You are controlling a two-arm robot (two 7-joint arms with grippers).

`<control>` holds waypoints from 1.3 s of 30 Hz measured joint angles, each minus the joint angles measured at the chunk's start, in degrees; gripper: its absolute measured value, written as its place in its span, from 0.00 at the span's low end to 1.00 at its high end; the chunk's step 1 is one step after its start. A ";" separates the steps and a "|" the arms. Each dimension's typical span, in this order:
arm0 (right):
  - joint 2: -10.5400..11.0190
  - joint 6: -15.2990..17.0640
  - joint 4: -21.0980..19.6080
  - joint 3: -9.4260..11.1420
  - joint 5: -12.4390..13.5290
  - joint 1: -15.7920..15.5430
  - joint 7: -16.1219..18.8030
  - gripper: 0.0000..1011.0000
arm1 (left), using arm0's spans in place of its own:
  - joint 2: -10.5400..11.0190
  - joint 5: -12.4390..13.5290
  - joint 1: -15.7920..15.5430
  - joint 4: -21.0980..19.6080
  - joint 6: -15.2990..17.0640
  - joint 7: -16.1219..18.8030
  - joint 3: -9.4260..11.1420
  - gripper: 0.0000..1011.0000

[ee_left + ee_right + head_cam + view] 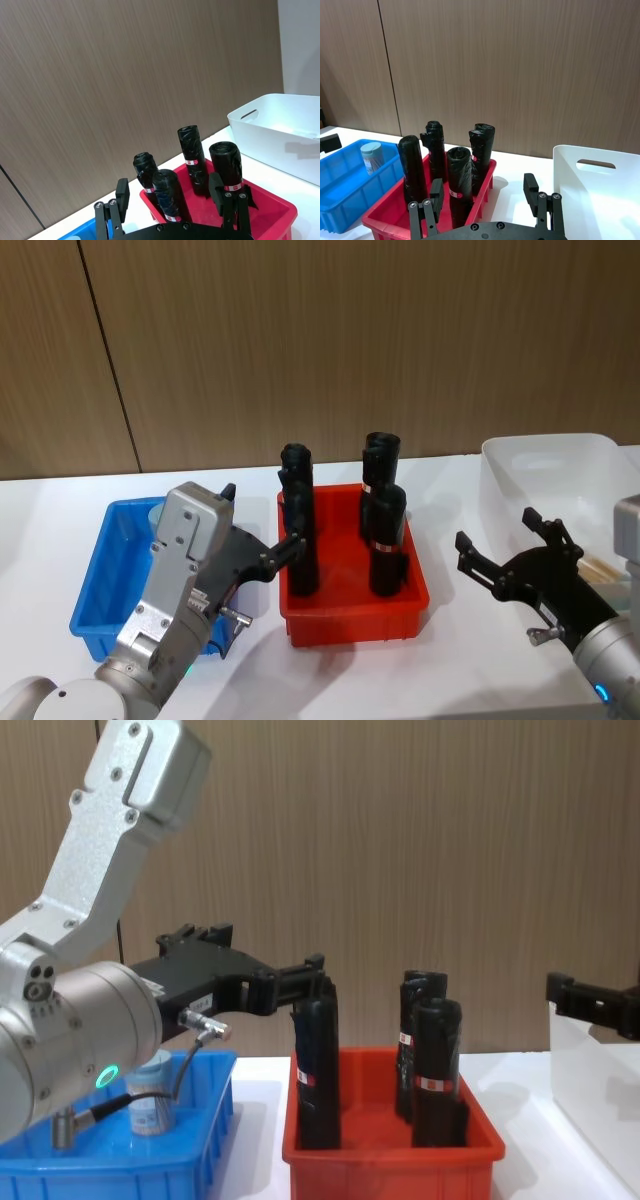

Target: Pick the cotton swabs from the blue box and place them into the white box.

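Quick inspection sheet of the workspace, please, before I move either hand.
Surface: white table, dry and flat as far as seen.
Job's things: one cotton swabs jar upright in the blue box; white box at the far right, contents unclear.
Clutter: red bin between the two boxes, holding four upright black rolls.
Hands: left hand open, above the blue box's side nearest the red bin, one fingertip close to a roll, contact cannot be told; right hand open, between red bin and white box.
Cables: grey cable loops from the left wrist above the blue box.
Surroundings: wood-panel wall; nothing else seen.
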 joint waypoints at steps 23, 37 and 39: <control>-4.25 4.24 10.31 -0.54 0.82 8.44 5.71 0.99 | 0.00 -0.04 -0.01 0.04 0.03 -0.02 -0.02 0.99; -7.79 5.09 22.76 -1.04 -0.19 17.66 12.24 0.99 | 0.00 -0.04 -0.01 0.04 0.03 -0.02 -0.02 0.99; -8.08 5.01 23.96 -1.07 -0.42 18.52 12.92 0.99 | 0.00 -0.03 -0.01 0.04 0.03 -0.02 -0.02 0.99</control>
